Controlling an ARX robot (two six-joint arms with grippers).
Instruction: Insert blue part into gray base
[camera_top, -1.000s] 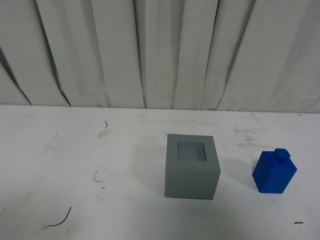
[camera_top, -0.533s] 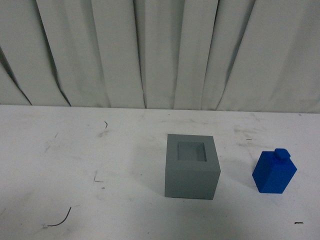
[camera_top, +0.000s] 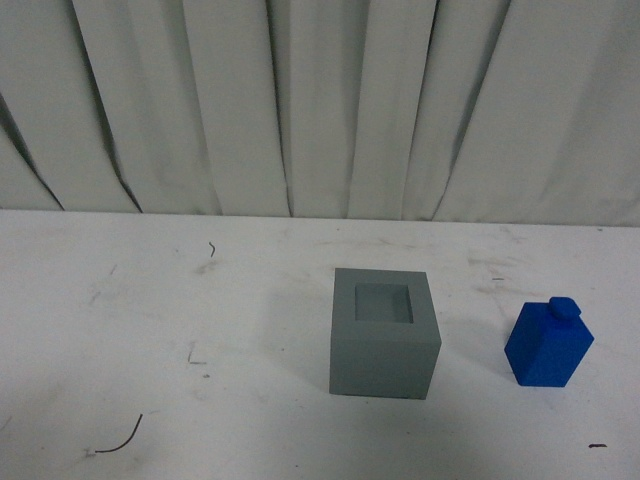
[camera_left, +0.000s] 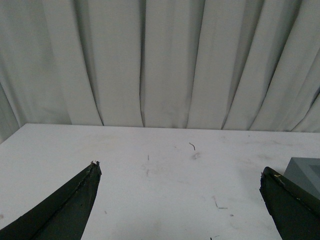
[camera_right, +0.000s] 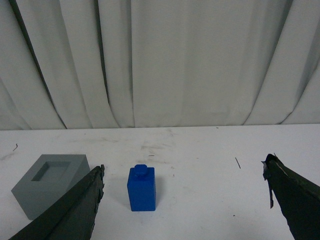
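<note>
The gray base (camera_top: 384, 333) stands on the white table with its square recess facing up. The blue part (camera_top: 549, 343) stands upright to its right, knob on top, apart from it. Neither arm shows in the front view. In the right wrist view my right gripper (camera_right: 182, 172) is open and empty; the blue part (camera_right: 141, 188) stands ahead of it, nearer one finger, with the gray base (camera_right: 50, 183) beyond that finger. In the left wrist view my left gripper (camera_left: 178, 172) is open and empty over bare table; a corner of the gray base (camera_left: 306, 172) shows behind one finger.
A white pleated curtain (camera_top: 320, 100) hangs along the table's far edge. The white table top (camera_top: 150, 330) has small dark scuffs and a thin curled dark thread (camera_top: 125, 435) at the front left.
</note>
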